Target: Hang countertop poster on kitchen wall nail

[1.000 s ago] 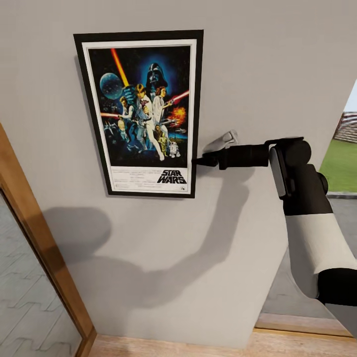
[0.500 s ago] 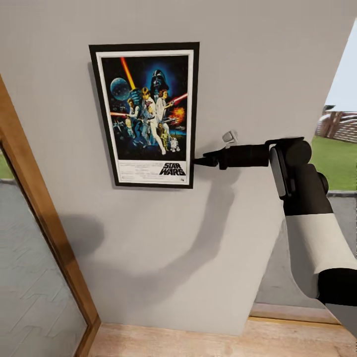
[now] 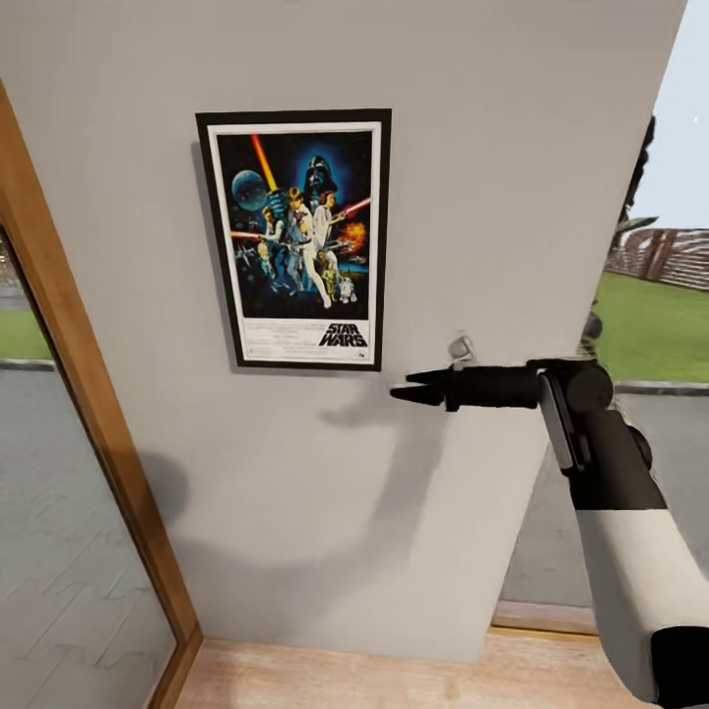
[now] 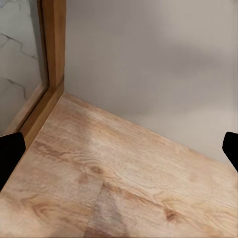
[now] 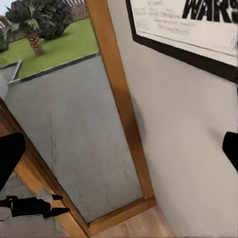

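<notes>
Right gripper (image 3: 409, 386) withdrawn below upright poster (image 3: 298, 239).

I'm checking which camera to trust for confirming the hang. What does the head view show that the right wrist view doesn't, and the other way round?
Head view alone: the whole poster flat on the grey wall, hanging free, and the right gripper below its lower right corner, apart from it, fingers open.

Right wrist view alone: a palm tree on the lawn outside.

Both: the poster's bottom edge with the logo, the grey wall, the wooden door frame and the paving beyond the glass.
</notes>
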